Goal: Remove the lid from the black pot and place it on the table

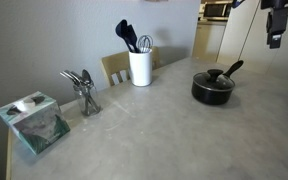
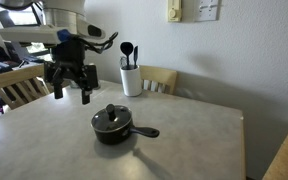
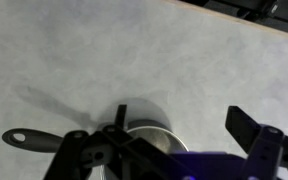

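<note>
The black pot (image 1: 213, 92) stands on the grey table (image 1: 164, 135) with its long handle sticking out sideways. The glass lid (image 1: 214, 78) with its black knob sits on the pot. Both show in an exterior view, pot (image 2: 114, 131) and lid (image 2: 111, 119). My gripper (image 2: 70, 93) hangs open and empty above the table, higher than the pot and off to its side; it also shows in an exterior view (image 1: 275, 38). In the wrist view the gripper (image 3: 182, 118) is open, with the lid (image 3: 152, 136) and pot handle (image 3: 29, 137) below it.
A white utensil holder (image 1: 140, 68) with dark utensils stands at the table's far edge and also shows in an exterior view (image 2: 131, 79). A glass holder with spoons (image 1: 85, 93) and a tissue box (image 1: 32, 121) stand at one end. Wooden chairs (image 2: 162, 79) stand around the table.
</note>
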`<state>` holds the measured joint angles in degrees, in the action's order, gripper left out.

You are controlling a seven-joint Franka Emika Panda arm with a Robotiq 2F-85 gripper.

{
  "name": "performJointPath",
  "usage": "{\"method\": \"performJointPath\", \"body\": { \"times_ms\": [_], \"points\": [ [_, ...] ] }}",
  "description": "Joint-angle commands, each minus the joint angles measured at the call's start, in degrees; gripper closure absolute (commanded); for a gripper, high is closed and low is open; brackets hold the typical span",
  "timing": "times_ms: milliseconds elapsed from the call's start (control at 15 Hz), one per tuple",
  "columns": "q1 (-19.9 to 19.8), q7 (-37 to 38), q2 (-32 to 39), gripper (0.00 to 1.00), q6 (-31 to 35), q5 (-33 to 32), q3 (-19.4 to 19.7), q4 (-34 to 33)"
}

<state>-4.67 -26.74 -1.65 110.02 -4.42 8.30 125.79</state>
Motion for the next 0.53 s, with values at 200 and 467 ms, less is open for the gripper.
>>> {"method": "performJointPath", "body": {
  "times_ms": [200, 467],
  "points": [
    [-1.74, -8.58, 2.65, 0.00, 15.47, -1.72, 0.44, 2.40],
    [-2.25, -12.03, 3.34, 0.00, 17.17, -0.90, 0.05, 1.93]
  ]
}}
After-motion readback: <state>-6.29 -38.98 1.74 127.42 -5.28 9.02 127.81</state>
